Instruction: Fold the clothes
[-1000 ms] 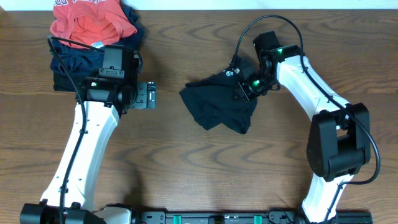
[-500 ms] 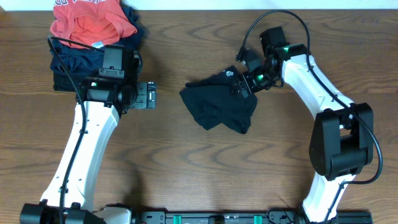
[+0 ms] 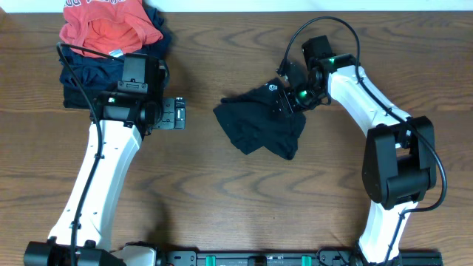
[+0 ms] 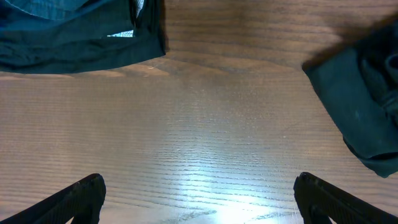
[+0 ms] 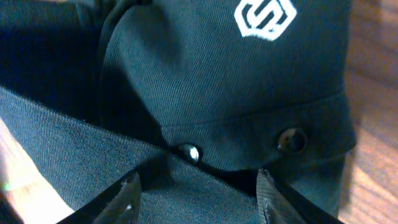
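Overhead. The table (image 3: 222,214) is dark brown wood with heavy grain, and a pale strip of wall runs along the far edge. The black shirt (image 3: 259,127) lies crumpled near the middle of the table, a little to the right, not folded, with one lobe hanging toward the near side. A small white logo (image 3: 272,86) shows at its far right corner. The right arm (image 3: 358,85) ends over that corner. At far left, a red-orange shirt (image 3: 103,26) sits on dark navy folded garments (image 3: 85,77). White lettering on the red-orange shirt is cut off at the far edge and cannot be read. The left arm (image 3: 111,170) ends well to the left of the black shirt.

Left wrist. Lamp glare shows on bare wood. The left fingers (image 4: 74,199) are spread wide with nothing between them. The navy garments are at far left and the edge of the black shirt is at right.

Right wrist. The right fingers (image 5: 127,202) stand apart just above the black fabric and pinch nothing. The weave is fine twill. The logo is a white hexagon with an S-like mark inside. Two buttons sit on the placket, one shiny (image 5: 188,151) and one dark (image 5: 291,140).
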Robot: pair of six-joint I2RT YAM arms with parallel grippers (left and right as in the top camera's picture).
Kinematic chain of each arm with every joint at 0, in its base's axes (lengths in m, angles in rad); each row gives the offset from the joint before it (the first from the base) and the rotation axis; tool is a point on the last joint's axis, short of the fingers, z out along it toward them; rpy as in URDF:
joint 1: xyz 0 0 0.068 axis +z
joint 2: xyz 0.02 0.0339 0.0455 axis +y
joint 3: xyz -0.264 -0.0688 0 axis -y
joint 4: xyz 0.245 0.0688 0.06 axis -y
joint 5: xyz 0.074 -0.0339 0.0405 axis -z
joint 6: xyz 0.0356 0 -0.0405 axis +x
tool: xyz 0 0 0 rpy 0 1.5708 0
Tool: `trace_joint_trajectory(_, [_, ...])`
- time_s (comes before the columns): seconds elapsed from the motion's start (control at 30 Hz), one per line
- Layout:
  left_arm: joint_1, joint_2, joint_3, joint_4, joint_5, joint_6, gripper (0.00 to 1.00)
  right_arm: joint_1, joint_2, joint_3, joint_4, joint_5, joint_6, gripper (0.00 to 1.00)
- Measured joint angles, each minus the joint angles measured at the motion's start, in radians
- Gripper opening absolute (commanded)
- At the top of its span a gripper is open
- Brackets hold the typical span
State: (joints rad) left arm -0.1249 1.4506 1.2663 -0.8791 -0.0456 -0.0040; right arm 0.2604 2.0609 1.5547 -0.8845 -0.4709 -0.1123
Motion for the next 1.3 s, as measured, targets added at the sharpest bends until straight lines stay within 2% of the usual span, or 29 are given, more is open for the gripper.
trace_joint_trajectory(0.13, [0.0,0.0,0.0,0.0,0.0,0.0,0.98,0.0,0.0,0.0,-0.026,0.001,-0.026,0.27])
trace_joint_trajectory(0.23, [0.0,0.0,0.0,0.0,0.0,0.0,0.98,0.0,0.0,0.0,-0.034,0.0,-0.034,0.02])
trace_joint_trajectory(0.63, [0.0,0.0,0.0,0.0,0.0,0.0,0.98,0.019,-0.026,0.0,-0.079,-0.055,-0.032,0.01])
trace_joint_trajectory(0.83, [0.0,0.0,0.0,0.0,0.0,0.0,0.98,0.146,-0.118,0.0,-0.083,-0.11,-0.03,0.01])
trace_joint_trajectory(0.9, [0.0,0.0,0.0,0.0,0.0,0.0,0.98,0.206,-0.134,0.0,-0.09,-0.124,-0.03,0.02])
trace_joint_trajectory(1.0, [0.0,0.0,0.0,0.0,0.0,0.0,0.98,0.301,-0.136,0.0,-0.106,-0.137,-0.025,0.1])
trace_joint_trajectory(1.1, [0.0,0.0,0.0,0.0,0.0,0.0,0.98,0.361,-0.136,0.0,-0.114,-0.145,-0.021,0.36])
trace_joint_trajectory(1.17, [0.0,0.0,0.0,0.0,0.0,0.0,0.98,0.378,-0.136,0.0,-0.114,-0.148,-0.021,0.57])
trace_joint_trajectory(1.3, [0.0,0.0,0.0,0.0,0.0,0.0,0.98,0.363,-0.136,0.0,-0.113,-0.151,-0.023,0.62])
